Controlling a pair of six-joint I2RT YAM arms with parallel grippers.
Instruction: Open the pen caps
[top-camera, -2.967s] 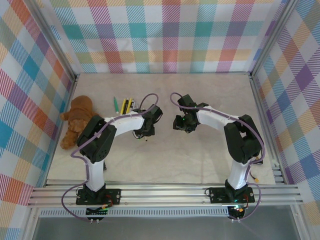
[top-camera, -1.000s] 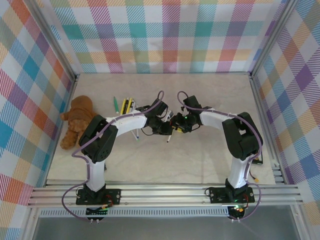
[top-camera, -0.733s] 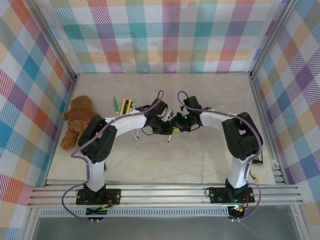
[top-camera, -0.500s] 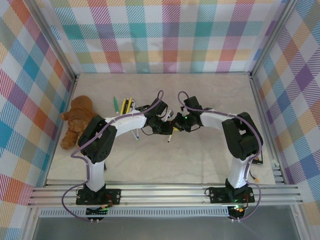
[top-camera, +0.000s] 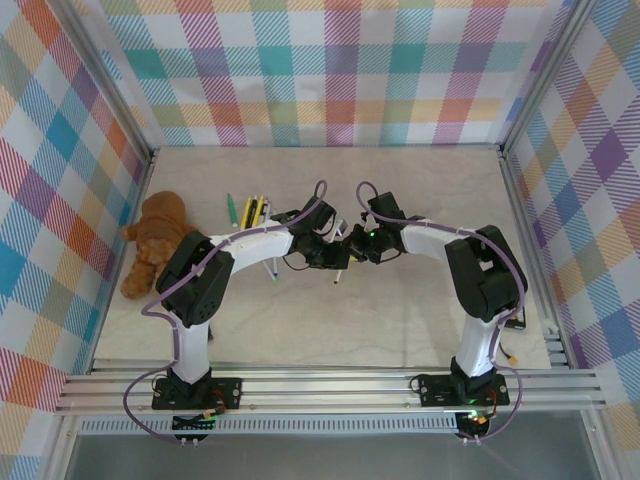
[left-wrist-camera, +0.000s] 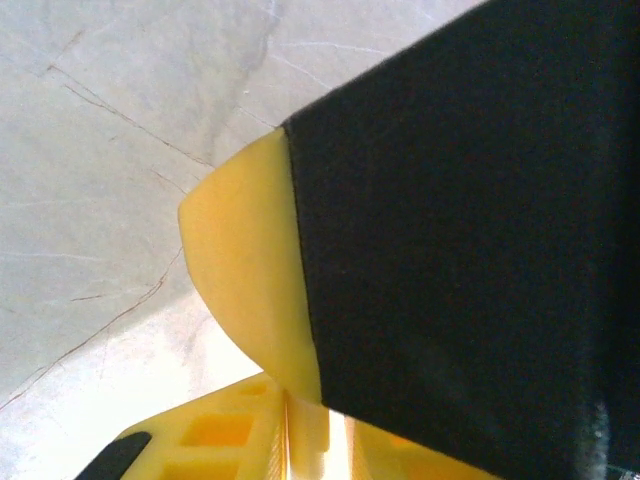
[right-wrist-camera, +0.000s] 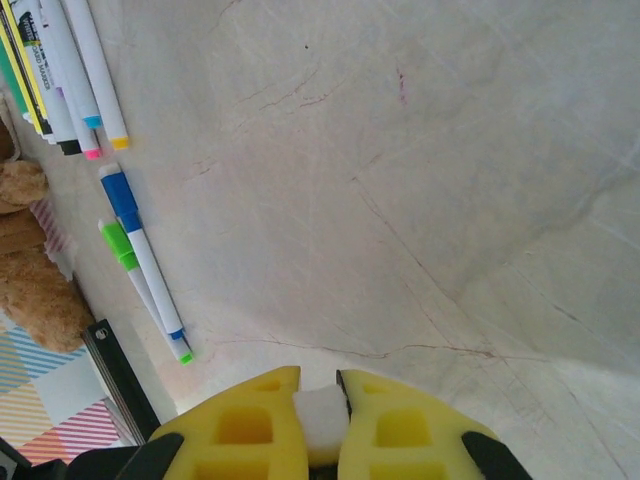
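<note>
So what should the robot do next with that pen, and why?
Probably pull the grippers gently apart. The right gripper is shut on a white pen, and the left gripper meets it at that pen above the table, so parting should uncap it.

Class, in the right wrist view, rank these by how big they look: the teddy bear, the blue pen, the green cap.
1. Teddy bear, though cut off by the frame edge.
2. Blue pen.
3. Green cap.

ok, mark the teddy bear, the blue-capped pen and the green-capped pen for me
teddy bear (top-camera: 155, 243), top external view, on its brown body.
blue-capped pen (right-wrist-camera: 120, 197), right wrist view, on its blue cap.
green-capped pen (right-wrist-camera: 118, 245), right wrist view, on its green cap.
</note>
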